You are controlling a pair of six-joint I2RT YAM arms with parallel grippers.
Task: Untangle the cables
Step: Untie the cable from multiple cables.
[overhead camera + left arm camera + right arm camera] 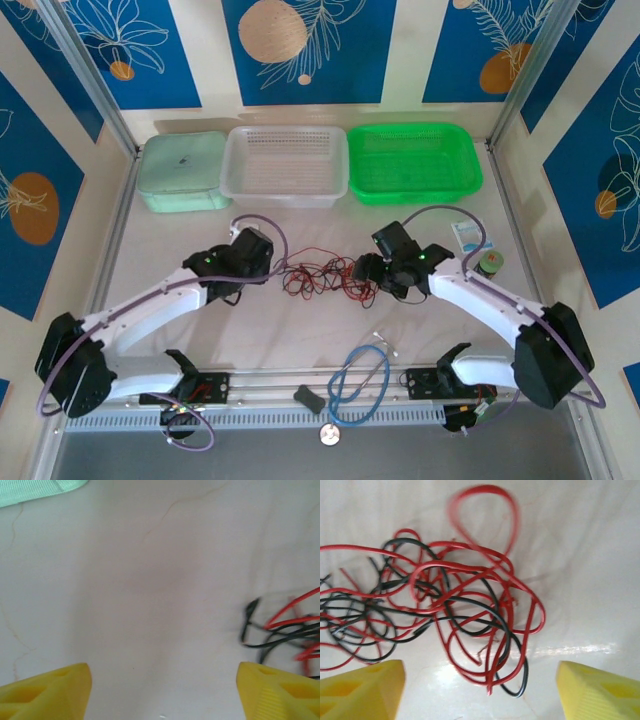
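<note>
On the table (300,330), thin red and black cables (318,277) lie knotted between our left gripper (163,672) and right gripper (481,670), both gaping wide, holding nothing. We judge the wires light, limp and slippery, best pinched at an outlying red loop (485,488).

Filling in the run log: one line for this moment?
left gripper: open, empty | right gripper: open, over cables | cables: red and black, tangled on table

The thin red and black thread-like wires (465,610) lie slack on the pale tabletop (590,555) in one tangled heap, which in the right wrist view has a red loop at twelve o'clock and strands trailing toward nine.
</note>
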